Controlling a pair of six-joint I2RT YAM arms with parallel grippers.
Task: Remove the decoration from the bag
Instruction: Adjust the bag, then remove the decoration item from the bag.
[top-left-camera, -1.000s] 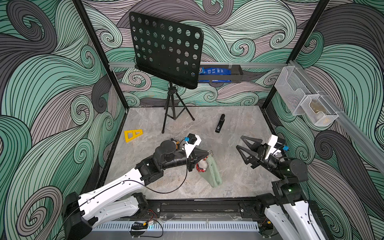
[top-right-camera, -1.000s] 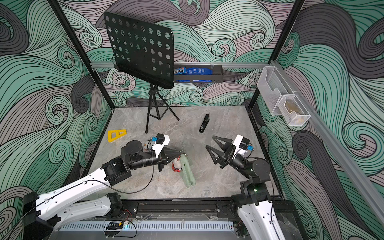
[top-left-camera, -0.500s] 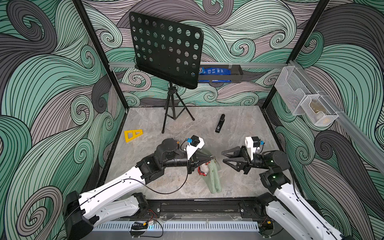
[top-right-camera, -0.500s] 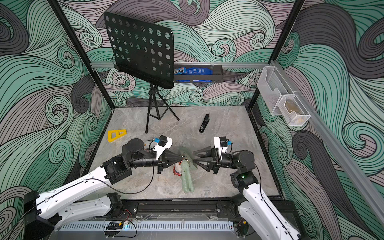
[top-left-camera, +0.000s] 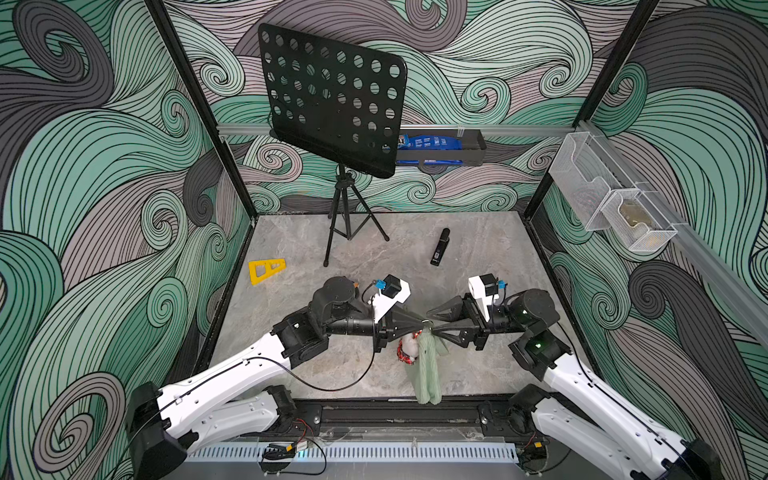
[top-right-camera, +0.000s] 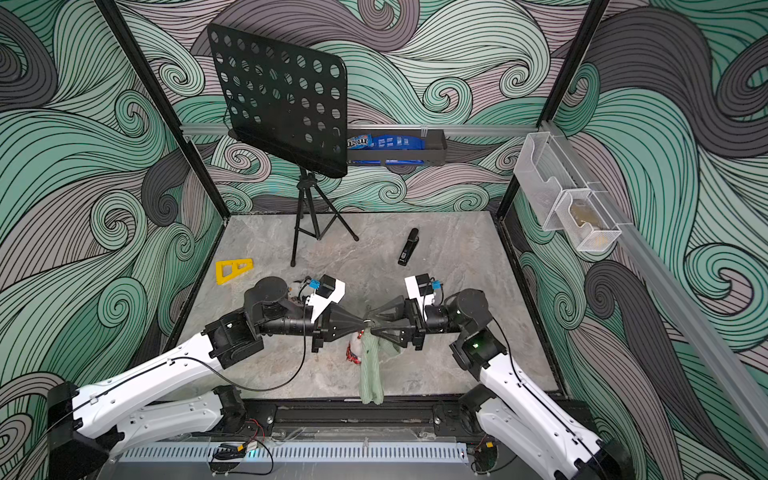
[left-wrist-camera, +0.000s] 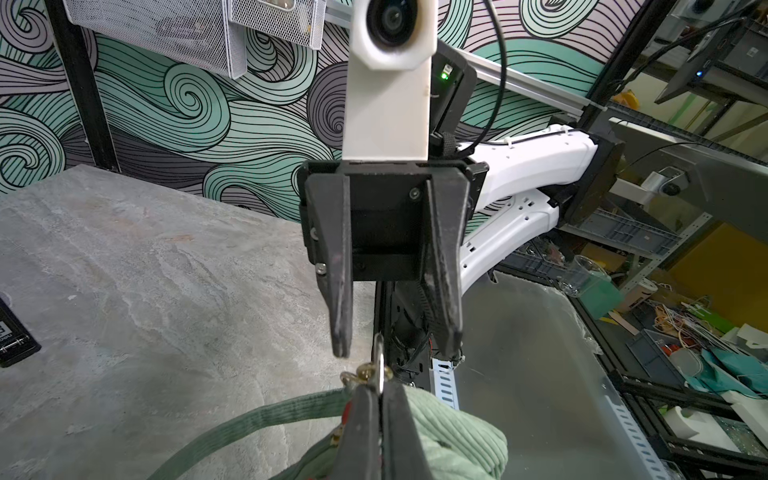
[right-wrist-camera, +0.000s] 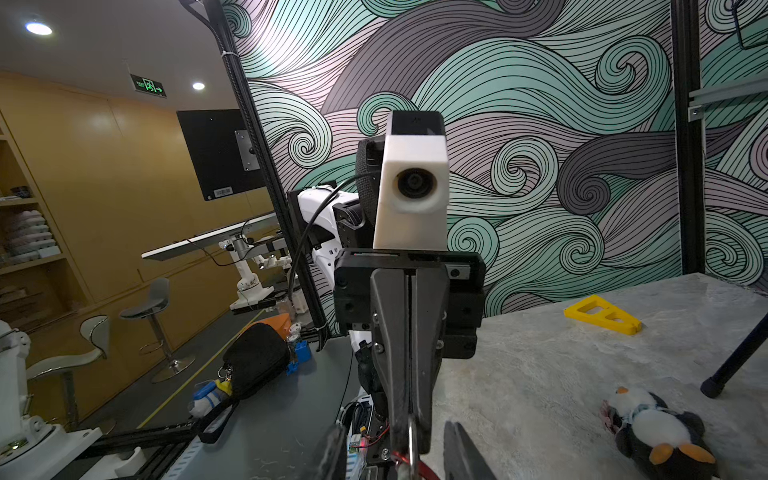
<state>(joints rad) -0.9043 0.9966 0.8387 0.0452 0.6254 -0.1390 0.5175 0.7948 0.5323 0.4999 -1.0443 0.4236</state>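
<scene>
Clamps the left claw (top-left-camera: 422, 326) tight on a metal ring (left-wrist-camera: 378, 357) at the top of the bag (top-left-camera: 426, 370), with no gap between the tips in the left wrist view. Hangs the bag from that ring over the front middle of the surface (top-left-camera: 478, 249), its green ribbed cloth drooping toward the front rail (top-left-camera: 374, 413) in both top views; cannot tell whether the lower end touches down. Trails the strap (left-wrist-camera: 257, 419) off to one side below the claw. Carries a small red-and-white charm (top-left-camera: 409, 349) just beside the bag, on the left arm's side, close under the left claw. Sets the right claw (top-left-camera: 430, 321) tip to tip against the left one, released, its two fingers (left-wrist-camera: 338, 291) apart on either side of the ring and not closed on it. Shows a small gold clasp (left-wrist-camera: 365, 372) touching the ring. Has, farther back on the surface, a black stand (top-left-camera: 332, 95) on a tripod, a black stapler (top-left-camera: 439, 246) and a yellow triangle (top-left-camera: 266, 270), all well apart from the claws. Has a penguin (right-wrist-camera: 656, 432) toy lying on the surface, seen in the right wrist view.
</scene>
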